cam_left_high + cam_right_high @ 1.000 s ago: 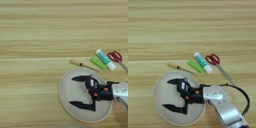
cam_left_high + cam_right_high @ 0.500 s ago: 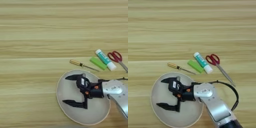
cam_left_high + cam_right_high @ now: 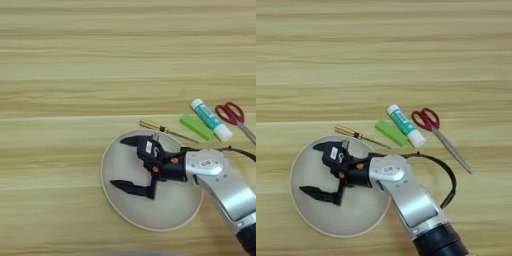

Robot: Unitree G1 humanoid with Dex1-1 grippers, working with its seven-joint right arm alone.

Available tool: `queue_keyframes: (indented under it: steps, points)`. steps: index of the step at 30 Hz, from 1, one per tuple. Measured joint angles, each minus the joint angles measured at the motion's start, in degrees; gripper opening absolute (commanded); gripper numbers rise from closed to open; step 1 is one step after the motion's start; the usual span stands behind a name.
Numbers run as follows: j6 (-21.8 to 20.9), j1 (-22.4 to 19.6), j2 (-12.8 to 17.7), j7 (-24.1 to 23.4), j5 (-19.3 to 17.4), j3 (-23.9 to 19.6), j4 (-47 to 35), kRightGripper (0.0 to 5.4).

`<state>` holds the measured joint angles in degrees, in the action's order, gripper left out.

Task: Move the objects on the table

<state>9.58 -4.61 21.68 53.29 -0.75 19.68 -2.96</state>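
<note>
A large round beige plate [image 3: 170,212] lies on the wooden table [image 3: 75,60] near the front. My right gripper [image 3: 117,162] is over the plate's left half, open, its two black fingers spread wide and pointing left with nothing between them. The silver forearm comes in from the bottom right across the plate. A white tube [image 3: 210,119] with a teal label lies to the upper right of the plate. Red-handled scissors [image 3: 231,114] lie just right of the tube. In the right eye view, the gripper [image 3: 308,168] sits low on the plate [image 3: 326,220].
A green block [image 3: 196,127] lies left of the tube. A small screwdriver [image 3: 160,129] with a yellow handle lies at the plate's upper rim. A black cable [image 3: 448,175] loops off the forearm toward the scissors' blades [image 3: 453,152].
The gripper has moved left across the plate, still open. The plate has slid left and a little away from the front edge. Tube, scissors, block and screwdriver have stayed put.
</note>
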Motion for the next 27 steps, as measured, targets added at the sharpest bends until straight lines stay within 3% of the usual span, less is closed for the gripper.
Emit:
queue_keyframes:
  steps: [10, 27]
  points:
    - [1.1, -5.1, -4.6, -3.2, 0.7, 0.3, 6.6, 5.37]
    - [1.2, -10.1, -9.4, -5.4, 1.9, 2.0, 11.9, 5.37]
